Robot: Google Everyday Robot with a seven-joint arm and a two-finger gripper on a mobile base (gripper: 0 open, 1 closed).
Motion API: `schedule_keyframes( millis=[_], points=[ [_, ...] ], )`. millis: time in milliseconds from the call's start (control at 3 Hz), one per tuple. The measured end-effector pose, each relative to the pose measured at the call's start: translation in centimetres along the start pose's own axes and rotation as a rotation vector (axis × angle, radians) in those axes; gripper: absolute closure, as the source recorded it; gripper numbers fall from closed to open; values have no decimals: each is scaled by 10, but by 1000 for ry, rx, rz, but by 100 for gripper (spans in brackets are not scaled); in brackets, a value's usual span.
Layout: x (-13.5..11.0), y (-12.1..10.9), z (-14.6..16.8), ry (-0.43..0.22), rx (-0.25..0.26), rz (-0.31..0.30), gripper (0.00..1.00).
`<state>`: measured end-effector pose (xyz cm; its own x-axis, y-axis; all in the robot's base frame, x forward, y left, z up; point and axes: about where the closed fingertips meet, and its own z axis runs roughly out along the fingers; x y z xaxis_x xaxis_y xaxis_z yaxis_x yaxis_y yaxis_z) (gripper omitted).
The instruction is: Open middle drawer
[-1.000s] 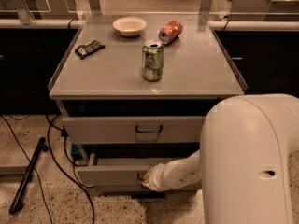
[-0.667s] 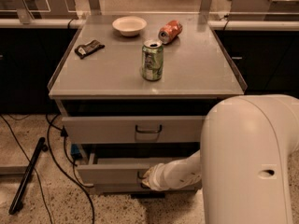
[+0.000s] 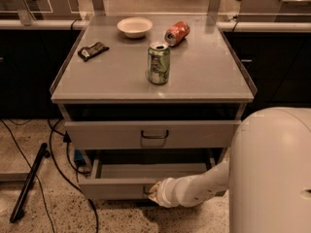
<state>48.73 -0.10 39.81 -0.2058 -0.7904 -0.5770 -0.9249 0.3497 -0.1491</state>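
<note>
Middle drawer (image 3: 114,188), the shallow grey metal front at lower centre, is standing part-way out. I am holding the white gripper (image 3: 154,191) at its middle for a straight outward pull; whether it is clamping I cannot tell.

My grey bench top (image 3: 209,81), with four things on it.

A pale bowl (image 3: 134,26) sits near the far edge, a little left of middle. A red can (image 3: 177,33) lies on its side just to the right of the bowl, not touching it. A green can (image 3: 159,63) stands upright near the middle of the top. A dark flat packet (image 3: 93,51) lies toward the left edge, well apart from both cans. My gripper (image 3: 152,190) is below the near edge, at the front of the middle drawer (image 3: 116,187).
</note>
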Motion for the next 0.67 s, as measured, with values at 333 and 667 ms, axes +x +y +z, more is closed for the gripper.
schedule_keyframes(
  millis=[333, 667],
  points=[
    [1, 1, -1, -2, 4, -1, 100],
    [3, 3, -2, -6, 10, -3, 100]
  ],
)
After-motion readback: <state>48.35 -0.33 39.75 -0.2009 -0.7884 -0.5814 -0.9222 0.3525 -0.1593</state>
